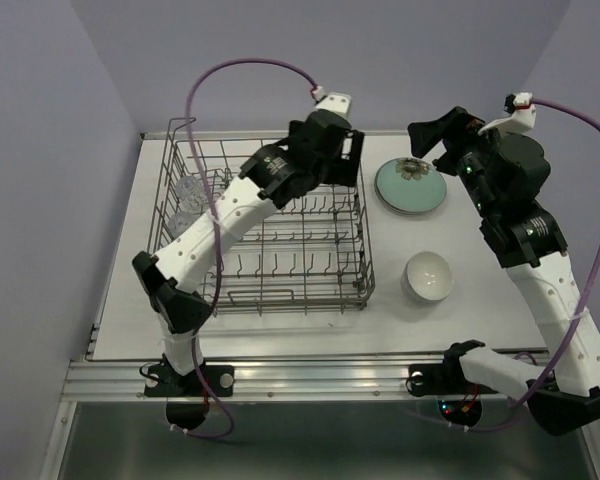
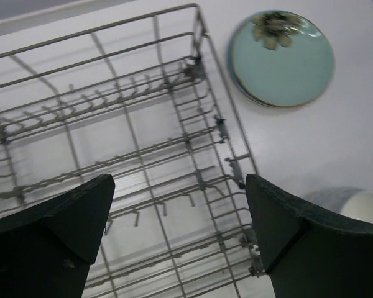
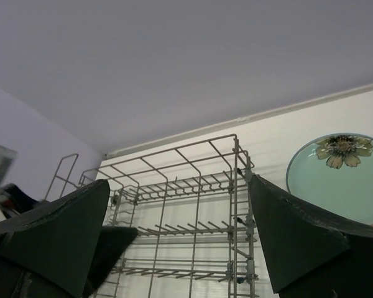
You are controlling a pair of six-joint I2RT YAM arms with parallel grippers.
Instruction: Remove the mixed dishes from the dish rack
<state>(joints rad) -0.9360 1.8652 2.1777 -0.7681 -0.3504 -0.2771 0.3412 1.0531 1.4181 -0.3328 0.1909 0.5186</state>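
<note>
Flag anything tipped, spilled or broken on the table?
Nothing stands out. The green plates lie stacked flat right of the dish rack, the white bowl sits upright near them, and clear glasses sit in the rack's left end.

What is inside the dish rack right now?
Clear glasses sit against the left wall of the dish rack; the rest looks bare, though the left arm hides a strip.

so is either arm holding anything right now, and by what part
Nothing is held: the black left gripper and black right gripper are both open and empty.
</note>
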